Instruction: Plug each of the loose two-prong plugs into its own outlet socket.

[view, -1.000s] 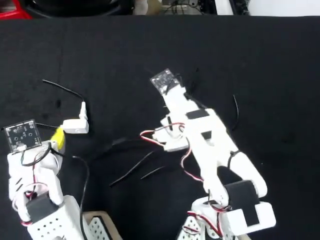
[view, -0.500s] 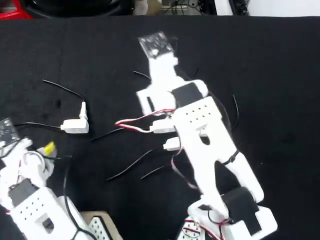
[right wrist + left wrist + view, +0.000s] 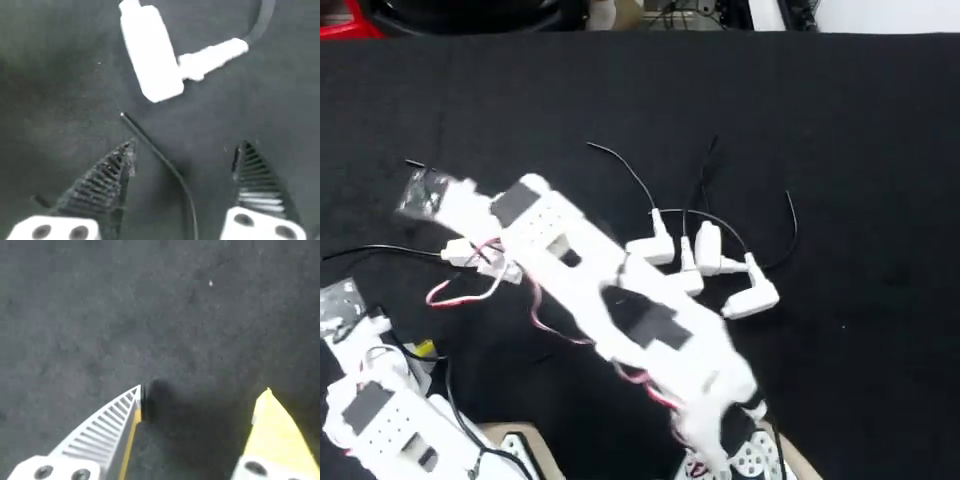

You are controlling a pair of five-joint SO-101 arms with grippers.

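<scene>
One plug point(image 3: 150, 55) lies alone on the left of the table point(image 3: 840, 120), close by the right hand point(image 3: 185, 145). The other plugs point(image 3: 705, 250) lie together in the middle. The left hand point(image 3: 202, 391) is at the near left.

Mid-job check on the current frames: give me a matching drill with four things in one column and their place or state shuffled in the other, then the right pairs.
Things
1. left gripper
2. right gripper
3. single white plug
4. cluster of white plugs

Place or state
A. bunched mid-table with dark cables curving off
B. open, astride a thin black wire
C. open over bare black cloth
D. lying flat just ahead of the right gripper

Pairs: 1-C, 2-B, 3-D, 4-A
</scene>
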